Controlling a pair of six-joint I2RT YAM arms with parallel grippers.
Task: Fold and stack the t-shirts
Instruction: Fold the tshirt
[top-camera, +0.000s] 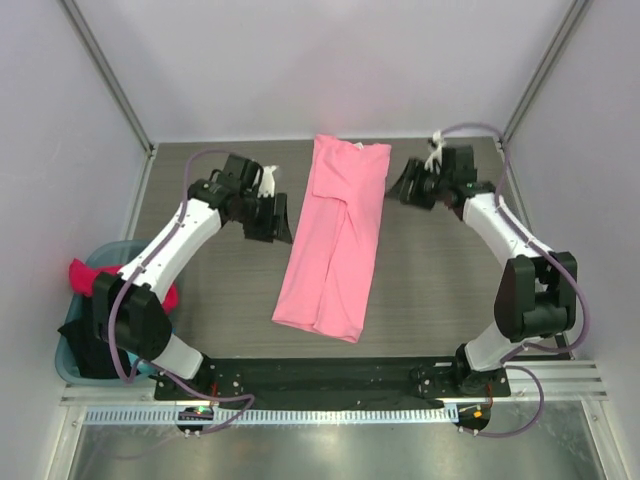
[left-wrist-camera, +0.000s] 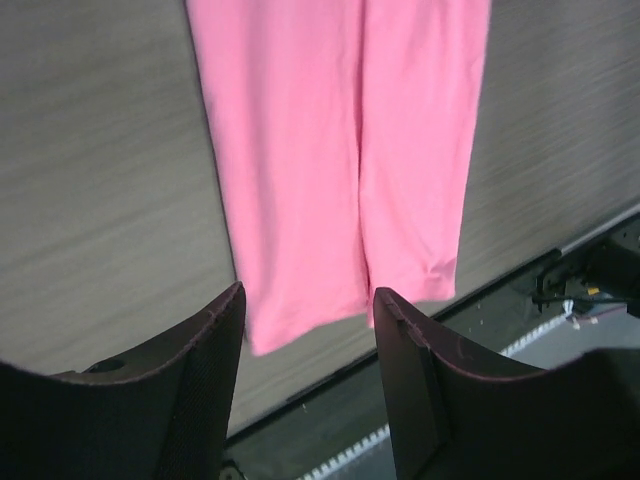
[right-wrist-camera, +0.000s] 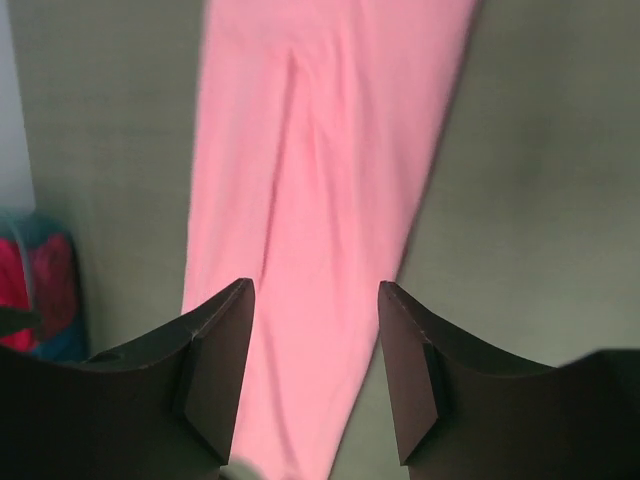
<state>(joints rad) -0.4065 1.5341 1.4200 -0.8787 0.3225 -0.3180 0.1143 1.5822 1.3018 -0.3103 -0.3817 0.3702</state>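
Between the two grippers lies the light pink t-shirt (top-camera: 335, 240), flat on the table (top-camera: 430, 290). It is folded lengthwise into a long narrow strip, with one panel lapped over the other along a seam down its middle. Its collar end sits out ahead of both grippers, and its hem end points back toward the arm bases. The left gripper (top-camera: 275, 215) hangs just off the strip's left edge with its jaws apart and nothing between them. The right gripper (top-camera: 405, 185) hangs just off the right edge nearer the collar, likewise released and empty. Both wrist views look down between spread fingers at pink cloth lying well below them. Judging by this, the lengthwise fold is done and a crosswise fold comes next. To do it well, each gripper should pinch one corner of the same short end and catch every layer. The two should then lift together and carry that end evenly over the other, so the side edges stay lined up and the bottom layer is not dragged. No print, brand or readable writing shows on the cloth, and any label at the collar is too small to make out. Well behind the left gripper, by that arm's base, a teal basket (top-camera: 70, 350) holds a magenta t-shirt (top-camera: 85, 275).
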